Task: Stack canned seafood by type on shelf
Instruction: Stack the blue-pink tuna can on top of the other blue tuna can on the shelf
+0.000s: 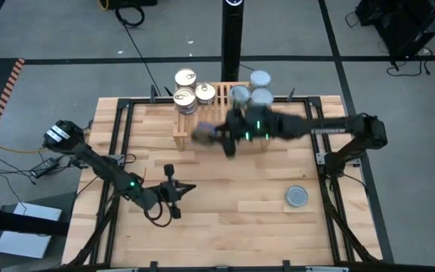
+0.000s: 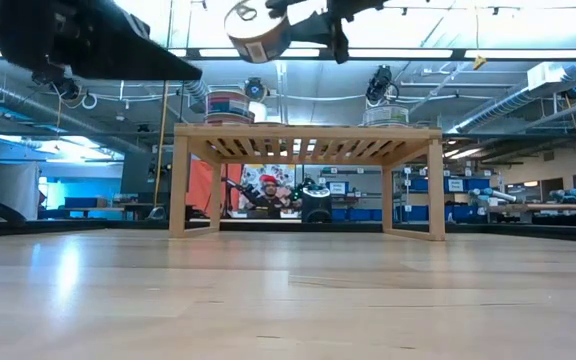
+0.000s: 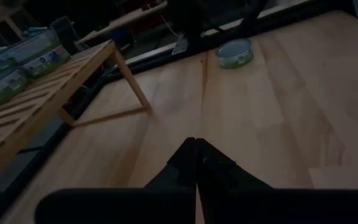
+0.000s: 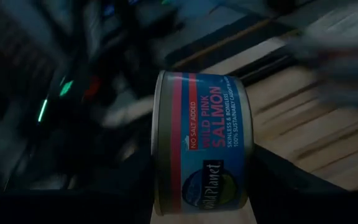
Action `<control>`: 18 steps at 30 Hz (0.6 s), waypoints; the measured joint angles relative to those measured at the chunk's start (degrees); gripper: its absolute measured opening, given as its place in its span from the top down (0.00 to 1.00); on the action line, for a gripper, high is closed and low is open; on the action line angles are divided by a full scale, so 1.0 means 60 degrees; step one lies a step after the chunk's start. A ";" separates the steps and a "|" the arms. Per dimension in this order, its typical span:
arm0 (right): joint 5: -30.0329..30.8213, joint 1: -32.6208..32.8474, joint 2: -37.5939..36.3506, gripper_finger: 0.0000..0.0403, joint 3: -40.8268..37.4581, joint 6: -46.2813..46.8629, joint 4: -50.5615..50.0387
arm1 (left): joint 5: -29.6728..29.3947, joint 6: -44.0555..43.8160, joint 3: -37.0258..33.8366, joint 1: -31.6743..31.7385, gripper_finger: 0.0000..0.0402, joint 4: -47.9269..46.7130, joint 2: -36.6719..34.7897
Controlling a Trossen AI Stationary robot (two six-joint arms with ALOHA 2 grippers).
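Nearest the front edge of the wooden table (image 1: 225, 219), the left gripper (image 1: 178, 193) hovers well above bare boards with its fingers (image 3: 194, 163) pressed together, holding nothing. To the right, a single tin with a pale blue-silver lid (image 1: 297, 196) lies flat on the tabletop, well apart from both arms. Farther back, the right gripper (image 1: 216, 136) is raised over the shelf's near left part, clamped on a salmon can (image 4: 202, 149) with a blue and red label, tipped on its side. The light-wood shelf (image 1: 183, 128) stands at the far edge. On its slats, gold-lidded tins (image 1: 190, 91) cluster at the left end and silver-lidded tins (image 1: 254, 89) sit toward the right.
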 joint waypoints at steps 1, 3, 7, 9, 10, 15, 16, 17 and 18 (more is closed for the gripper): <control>-0.0148 -0.0392 0.0066 0.49 0.0364 0.0150 -0.0245 | 0.0015 0.0001 -0.0069 0.0051 0.99 0.0067 0.0007; -0.0617 -0.1217 0.0234 0.49 0.1030 0.0418 -0.0680 | 0.0014 -0.0013 -0.0082 0.0120 0.99 0.0111 0.0004; -0.1689 -0.2850 0.0774 0.49 0.1937 0.1213 -0.0916 | 0.0027 0.0029 -0.0083 0.0187 0.99 0.0067 0.0004; -0.2130 -0.3542 0.1132 0.49 0.2181 0.1657 -0.0870 | 0.0025 0.0101 -0.0083 0.0188 0.99 0.0062 0.0004; -0.2295 -0.3823 0.1346 0.49 0.2243 0.1860 -0.0823 | 0.0026 0.0162 -0.0083 0.0192 0.99 0.0054 0.0004; -0.3267 -0.4745 0.2324 0.49 0.2253 0.2931 0.0065 | 0.0021 0.0263 -0.0083 0.0191 0.99 0.0050 0.0004; -0.3408 -0.4824 0.2459 0.49 0.2253 0.3145 0.0362 | 0.0019 0.0263 -0.0083 0.0188 0.99 0.0054 0.0004; -0.3528 -0.4884 0.2567 0.49 0.2256 0.3380 0.0638 | 0.0017 0.0263 -0.0083 0.0188 0.99 0.0054 0.0004; -0.3584 -0.4926 0.2676 0.49 0.2270 0.3554 0.0853 | 0.0014 0.0263 -0.0083 0.0190 0.99 0.0054 0.0004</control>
